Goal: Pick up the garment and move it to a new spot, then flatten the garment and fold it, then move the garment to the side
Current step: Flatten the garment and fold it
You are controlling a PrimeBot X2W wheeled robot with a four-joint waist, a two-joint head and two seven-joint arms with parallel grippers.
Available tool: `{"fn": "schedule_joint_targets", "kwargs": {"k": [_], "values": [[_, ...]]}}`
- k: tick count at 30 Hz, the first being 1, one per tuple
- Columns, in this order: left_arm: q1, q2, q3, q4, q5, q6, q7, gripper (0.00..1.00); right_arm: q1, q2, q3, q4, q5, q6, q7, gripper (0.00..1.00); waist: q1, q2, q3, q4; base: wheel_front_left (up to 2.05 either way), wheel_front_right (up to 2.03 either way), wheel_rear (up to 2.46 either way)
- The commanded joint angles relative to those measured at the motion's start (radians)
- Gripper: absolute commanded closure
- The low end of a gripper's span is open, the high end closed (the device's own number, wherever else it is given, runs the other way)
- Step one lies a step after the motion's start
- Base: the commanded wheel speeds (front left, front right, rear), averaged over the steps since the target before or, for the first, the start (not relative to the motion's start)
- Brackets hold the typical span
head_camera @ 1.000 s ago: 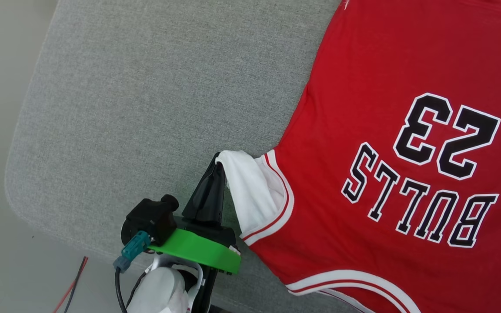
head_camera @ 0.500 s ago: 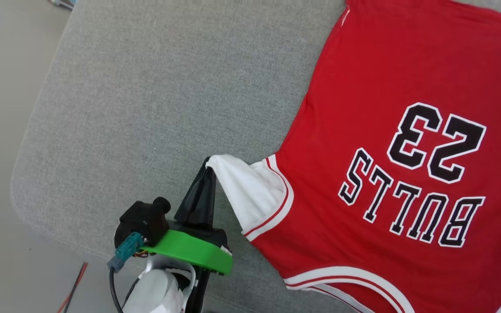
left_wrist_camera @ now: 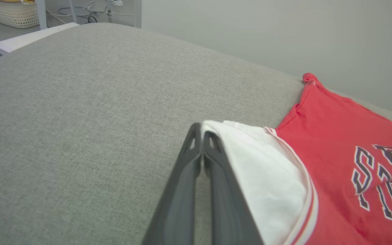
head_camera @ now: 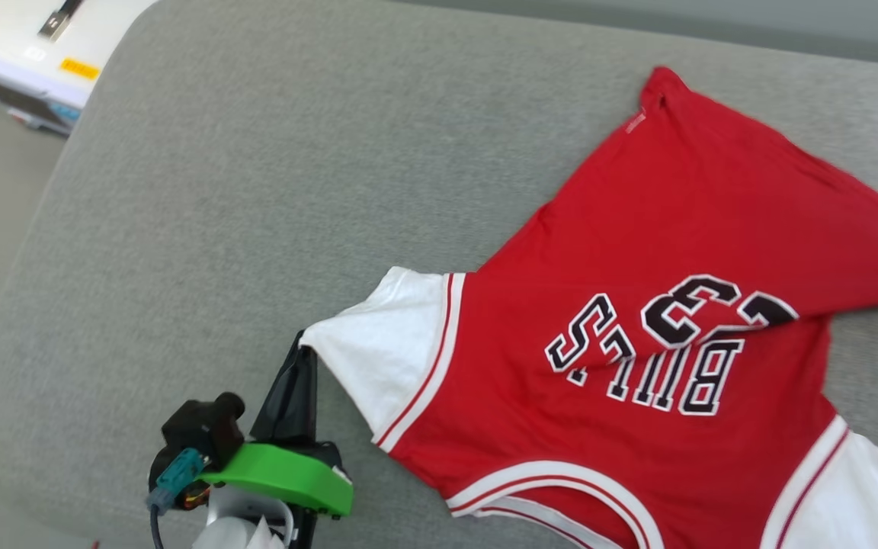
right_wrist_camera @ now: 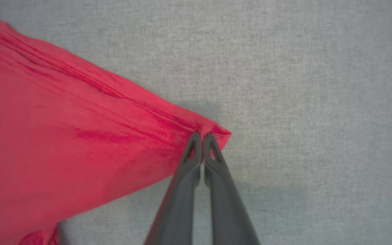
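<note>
- While the left gripper, two long dark fingers on a green collar, has its jaws pressed together, it pinches the tip of a white sleeve. That sleeve belongs to the thin red short-sleeved basketball jersey, which has white-striped trim and black, white-outlined lettering.
- In the left wrist view, we see the white cloth rising to the fingertips of this gripper and draping down its right side, held up off the surface.
- The right gripper, the same dark pair, is likewise closed, nipping a hemmed red corner of the jersey. We cannot tell which corner it is.
- The jersey lies print-up on the right half of a wide grey fabric-covered table top, with the neckline near and the body running far and to the right. Its white sleeve is drawn taut toward the near left.
- A slanting fold of red cloth lies across the numerals and hides part of the lettering, so the jersey is not flat.
- Beyond the table's far left corner sits a white box-shaped unit with a yellow label, and a pale woven basket stands farther off.
- We judge the work to be early. Two corners are gripped, which suits carrying the jersey to a new spot or stretching it out. Flattening is unfinished, no tidy fold shows, and moving it to the side is left to do.
</note>
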Motion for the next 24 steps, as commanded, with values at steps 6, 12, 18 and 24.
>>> {"fn": "schedule_joint_targets", "kwargs": {"k": [6,12,18,24], "values": [[0.053,0.034,0.040,-0.008,-0.009,0.040,0.016,1.00,0.298,0.019,-0.081,-0.157,0.085,-0.001,-0.043,1.00,0.0000,-0.0001,-0.132,-0.175,0.00,0.00,0.00],[0.105,0.060,0.075,-0.023,-0.028,0.062,0.035,1.00,0.578,0.116,-0.189,-0.354,0.108,-0.001,-0.058,1.00,0.0000,-0.0001,-0.166,-0.241,0.00,0.00,0.00],[0.152,0.077,0.089,-0.033,-0.044,0.072,0.058,1.00,0.835,0.287,-0.331,-0.560,0.075,-0.001,-0.048,1.00,0.0000,-0.0001,-0.190,-0.265,0.00,0.00,0.00],[0.158,0.084,0.084,-0.031,-0.048,0.073,0.071,1.00,0.990,0.492,-0.395,-0.699,0.051,-0.001,-0.029,1.00,0.0000,-0.0001,-0.195,-0.261,0.00,0.00,0.00]]}}
